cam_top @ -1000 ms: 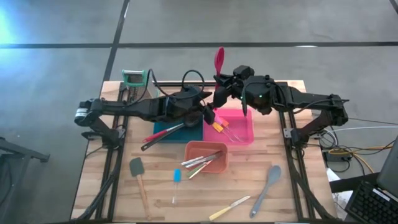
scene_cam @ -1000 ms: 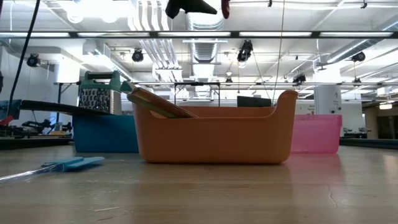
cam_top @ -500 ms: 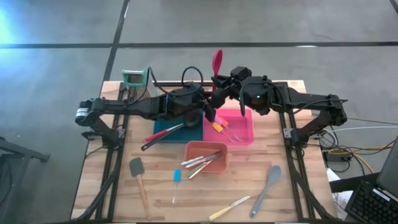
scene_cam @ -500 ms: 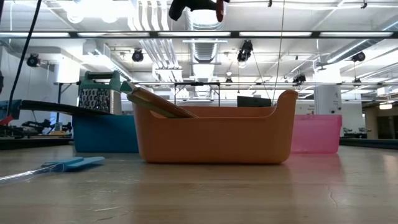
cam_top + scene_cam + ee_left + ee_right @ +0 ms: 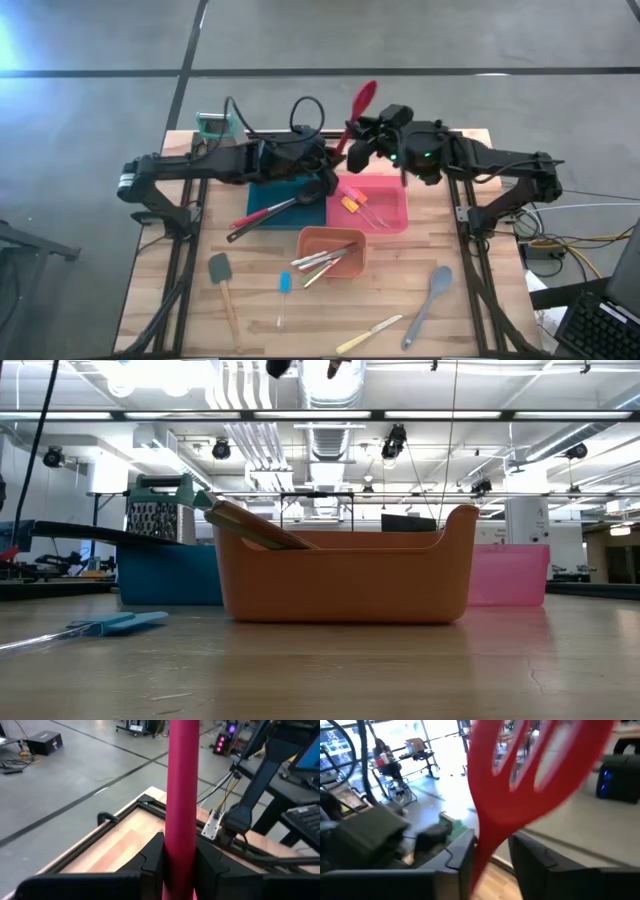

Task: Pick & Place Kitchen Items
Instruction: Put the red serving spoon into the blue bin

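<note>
- Right gripper [image 5: 352, 138], high over the table's [image 5: 470, 300] far edge, releases the red slotted spatula [image 5: 360, 104] at its neck, head angled upward.
- Left gripper [image 5: 328, 160] pinches the same spatula's handle just below.

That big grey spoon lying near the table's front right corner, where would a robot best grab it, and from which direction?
Probably by its handle, from straight above. The grey spoon lies flat on the bare table, its broad bowl toward the back and its slim handle running forward-left. A tool could likely straddle the narrow handle about midway, fingers set across its length. Nothing lies close; the yellow-handled knife is apart, to its left.
</note>
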Available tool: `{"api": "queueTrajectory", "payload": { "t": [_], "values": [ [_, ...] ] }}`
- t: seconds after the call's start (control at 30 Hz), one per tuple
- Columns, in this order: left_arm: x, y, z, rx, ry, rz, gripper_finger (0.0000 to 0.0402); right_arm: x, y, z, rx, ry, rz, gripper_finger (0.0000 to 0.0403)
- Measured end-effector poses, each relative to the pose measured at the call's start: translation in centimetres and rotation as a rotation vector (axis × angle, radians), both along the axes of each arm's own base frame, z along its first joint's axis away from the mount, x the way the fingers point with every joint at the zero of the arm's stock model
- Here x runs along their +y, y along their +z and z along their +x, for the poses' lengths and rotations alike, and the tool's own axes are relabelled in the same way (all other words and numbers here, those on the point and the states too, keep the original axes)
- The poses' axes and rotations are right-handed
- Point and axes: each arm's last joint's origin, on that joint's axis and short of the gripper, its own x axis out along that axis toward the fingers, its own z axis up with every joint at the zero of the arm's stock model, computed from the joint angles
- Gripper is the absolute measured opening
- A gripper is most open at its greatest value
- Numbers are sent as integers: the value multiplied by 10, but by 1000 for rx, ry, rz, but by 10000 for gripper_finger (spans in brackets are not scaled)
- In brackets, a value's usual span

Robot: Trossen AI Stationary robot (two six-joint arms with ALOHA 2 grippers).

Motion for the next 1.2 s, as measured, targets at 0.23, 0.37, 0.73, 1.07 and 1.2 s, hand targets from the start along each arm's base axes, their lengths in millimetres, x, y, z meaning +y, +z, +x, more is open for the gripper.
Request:
{"api": "queueTrajectory", "payload": {
  "t": [0.23,0.37,0.73,1.07,1.2],
  "values": [
    [10,40,-61,244,-83,-41,67,-1,13,-39,106,-3,-29,161],
    [21,59,-109,394,-145,-243,67,-1,7,-68,198,-23,51,174],
    [46,50,-147,475,-519,-765,67,-1,-18,-100,301,-151,263,173],
    [63,-36,-133,633,-583,-1070,67,4,-26,-88,351,-126,263,159],
    [62,-68,-143,692,-561,-1147,67,5,-26,-89,349,-119,263,154]
  ]
}}
